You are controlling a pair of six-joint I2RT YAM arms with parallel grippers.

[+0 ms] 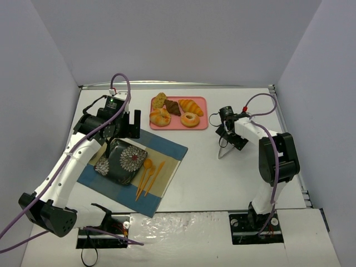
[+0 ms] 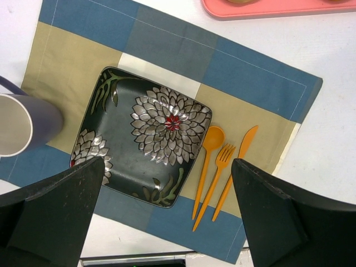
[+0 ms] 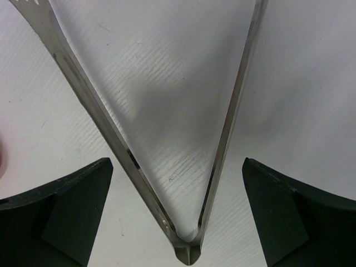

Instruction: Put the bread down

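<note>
Bread: the dark brown wedge (image 1: pixel 172 107) lies in the pink tray (image 1: pixel 203 103) at the far middle of the table (image 1: pixel 222 183), with neither gripper touching it.
Neighbours in tray: the striped croissant (image 1: pixel 191 105) is just beside the bread on its right. The ring donut (image 1: pixel 189 119) is nearer the arms, and two pale rolls (image 1: pixel 160 117) lie on the bread's left.
Left gripper: the left gripper (image 2: pixel 167 167) hangs over the place setting, well apart from the tray. Its jaws are spread wide and hold nothing.
Place setting: a dark square flowered plate (image 2: pixel 147 136) rests on a blue and tan checked placemat (image 2: pixel 250 83). An orange spoon (image 2: pixel 210 150), fork (image 2: pixel 217 178) and knife (image 2: pixel 239 161) lie side by side to the plate's right. A grey cup (image 2: pixel 25 125) stands at the mat's left edge.
Right gripper: the right gripper (image 3: pixel 177 167) is low over the bare table to the right of the tray, its fingers (image 3: pixel 67 206) standing apart.
Tongs: the metal tongs (image 3: pixel 222 150) lie flat between those fingers, arms splayed in a V and the hinge toward the wrist. No contact with either finger is visible.
</note>
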